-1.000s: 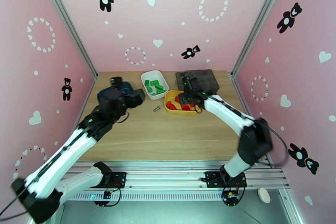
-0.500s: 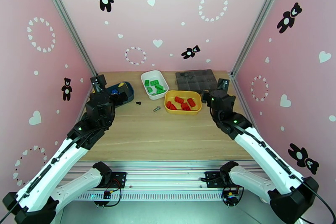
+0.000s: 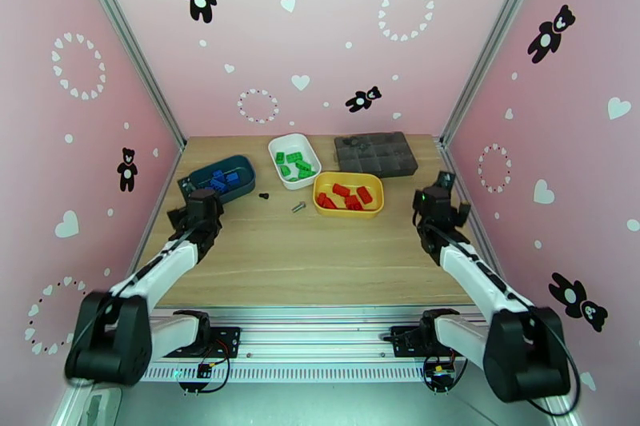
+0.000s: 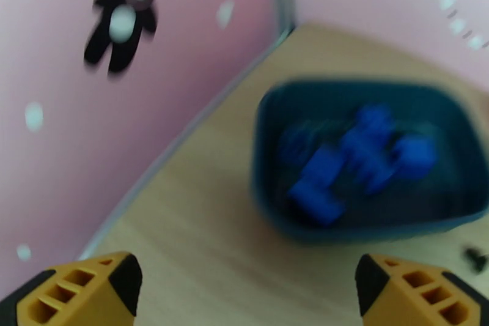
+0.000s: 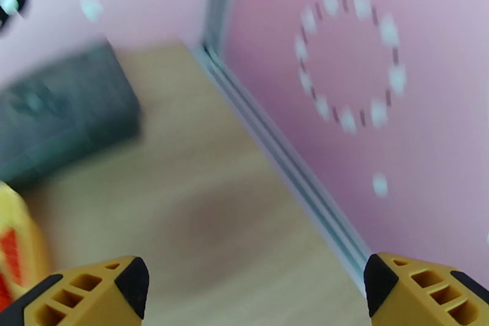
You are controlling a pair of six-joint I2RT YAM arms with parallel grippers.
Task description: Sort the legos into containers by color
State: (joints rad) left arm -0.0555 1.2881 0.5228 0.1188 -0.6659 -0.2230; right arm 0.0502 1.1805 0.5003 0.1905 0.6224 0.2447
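Note:
Blue legos lie in the dark teal container at the back left. Green legos fill the white container, and red legos sit in the yellow container. My left gripper hovers low, just in front of the teal container, open and holding nothing. In the left wrist view, blurred blue legos rest in the teal container ahead of the open left gripper. My right gripper is open and holding nothing near the right wall, to the right of the yellow container. The right wrist view catches the yellow container's edge.
A dark grey organizer box stands at the back right, blurred in the right wrist view. A black screw and a silver screw lie on the wood between the trays. The pink side walls stand close to both grippers.
Both arms pulled back from over the teal and yellow trays toward the table's sides and lowered. The right gripper opened wider while leaving the yellow tray.

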